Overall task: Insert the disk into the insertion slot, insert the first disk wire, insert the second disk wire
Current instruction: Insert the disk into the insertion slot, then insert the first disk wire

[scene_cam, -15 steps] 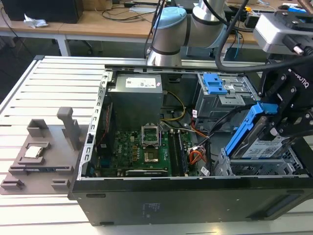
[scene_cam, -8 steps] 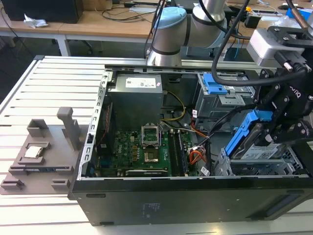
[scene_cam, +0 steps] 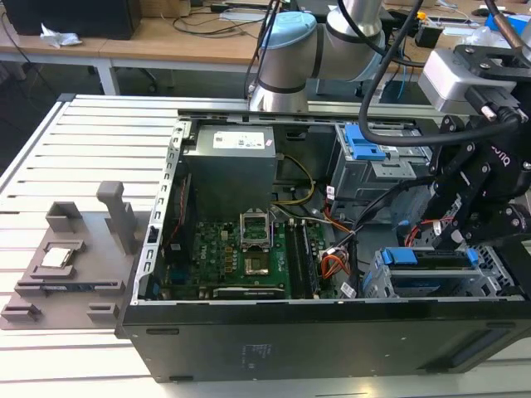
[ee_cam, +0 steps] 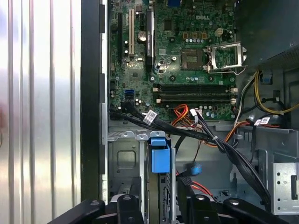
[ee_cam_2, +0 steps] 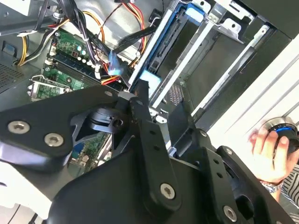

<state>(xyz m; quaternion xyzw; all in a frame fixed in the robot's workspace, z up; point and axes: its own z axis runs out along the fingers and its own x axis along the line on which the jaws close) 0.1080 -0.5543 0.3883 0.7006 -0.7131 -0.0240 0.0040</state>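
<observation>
In the exterior view the disk [scene_cam: 431,280] stands on edge in the insertion slot [scene_cam: 501,280], the silver cage at the case's front right corner, with its blue bracket showing at both ends. My black gripper [scene_cam: 448,236] hangs just above the disk's inner edge. In the first wrist view the gripper [ee_cam: 163,212] straddles the disk's blue bracket tab [ee_cam: 160,157], seen end-on inside the cage [ee_cam: 122,159]. A bundle of black wires [ee_cam: 187,133] crosses just beyond the tab, and a red wire [ee_cam: 198,186] with a blue plug [ee_cam: 194,169] lies beside it.
A taller grey cage with a blue latch [scene_cam: 365,149] stands behind the gripper. The motherboard [scene_cam: 249,257] and power supply [scene_cam: 228,170] take up the case's middle. A grey fixture [scene_cam: 70,257] lies on the slatted table. A hand [ee_cam_2: 267,149] rests on a round knob outside the case.
</observation>
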